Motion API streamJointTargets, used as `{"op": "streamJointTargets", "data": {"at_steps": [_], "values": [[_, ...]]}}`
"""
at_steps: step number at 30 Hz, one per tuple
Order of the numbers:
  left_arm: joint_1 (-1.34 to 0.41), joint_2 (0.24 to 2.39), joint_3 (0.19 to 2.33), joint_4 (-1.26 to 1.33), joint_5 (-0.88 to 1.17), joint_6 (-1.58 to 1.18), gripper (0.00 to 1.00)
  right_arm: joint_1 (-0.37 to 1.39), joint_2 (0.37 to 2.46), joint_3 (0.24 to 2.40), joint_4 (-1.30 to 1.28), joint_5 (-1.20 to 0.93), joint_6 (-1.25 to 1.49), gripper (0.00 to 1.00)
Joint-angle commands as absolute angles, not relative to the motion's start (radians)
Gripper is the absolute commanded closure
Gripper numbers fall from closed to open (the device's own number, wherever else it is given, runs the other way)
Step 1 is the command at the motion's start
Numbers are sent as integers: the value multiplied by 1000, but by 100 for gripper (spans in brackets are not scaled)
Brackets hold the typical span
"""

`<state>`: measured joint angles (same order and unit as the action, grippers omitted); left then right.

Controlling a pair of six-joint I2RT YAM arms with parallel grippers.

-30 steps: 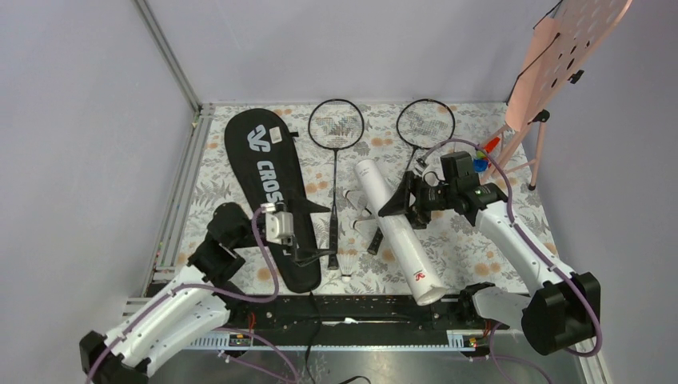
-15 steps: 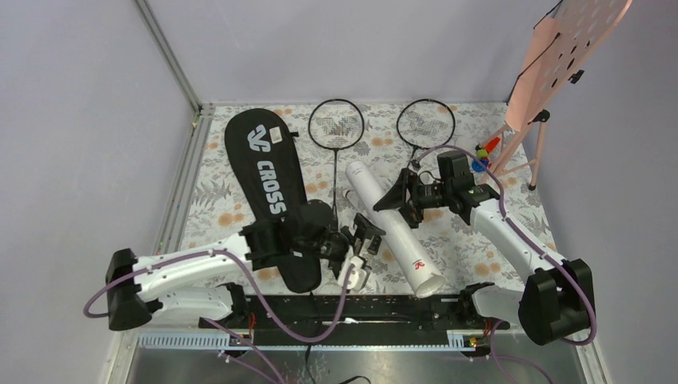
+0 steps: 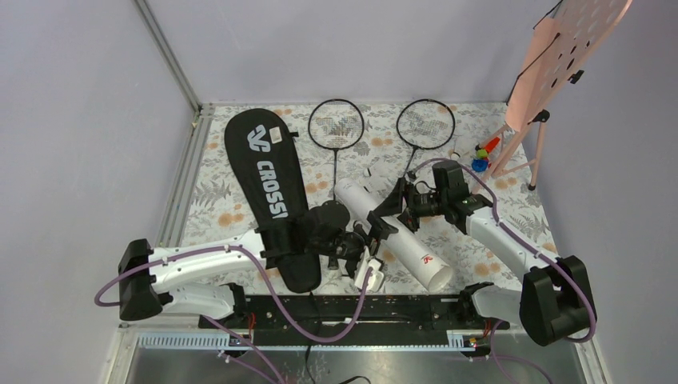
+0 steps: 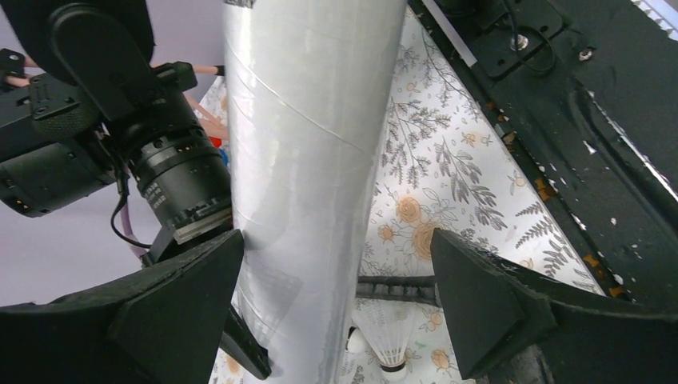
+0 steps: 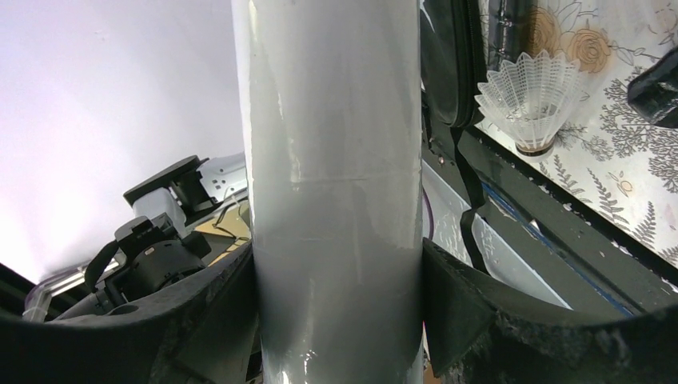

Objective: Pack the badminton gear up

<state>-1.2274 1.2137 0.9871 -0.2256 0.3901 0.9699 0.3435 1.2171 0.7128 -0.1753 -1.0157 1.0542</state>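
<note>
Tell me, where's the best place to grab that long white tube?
Take the tube across its round body near mid-length, coming in square to its length with one finger on each curved side, as the right gripper has it. The tube is smooth and even in width, so a middle hold should balance best.

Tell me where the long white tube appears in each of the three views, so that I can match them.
Top external: the white tube lies diagonally at centre, its near end toward lower right.
Left wrist: the tube runs top to bottom, slightly left of centre.
Right wrist: the tube stands upright in the centre.
Shared landmark: the floral cloth.
</note>
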Motion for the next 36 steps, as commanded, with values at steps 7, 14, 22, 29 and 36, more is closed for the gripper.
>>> {"op": "streamJointTargets", "data": {"at_steps": [7, 14, 22, 29, 36], "values": [[-1255, 1296, 1018, -31, 343, 931, 1, 382, 1155, 675, 55, -1002, 1240, 44], [-1255, 1295, 995, -4, 332, 942, 1, 389, 1118, 681, 6, -966, 1204, 41], [-1256, 1358, 1034, -10, 211, 950, 5, 418, 1040, 678, -90, -956, 1187, 40], [-1256, 1378, 1022, -4, 73, 982, 6, 426, 979, 679, -199, -984, 1150, 39], [-1256, 1390, 1048, -5, 92, 929, 28, 426, 986, 684, -234, -980, 1115, 36]]}}
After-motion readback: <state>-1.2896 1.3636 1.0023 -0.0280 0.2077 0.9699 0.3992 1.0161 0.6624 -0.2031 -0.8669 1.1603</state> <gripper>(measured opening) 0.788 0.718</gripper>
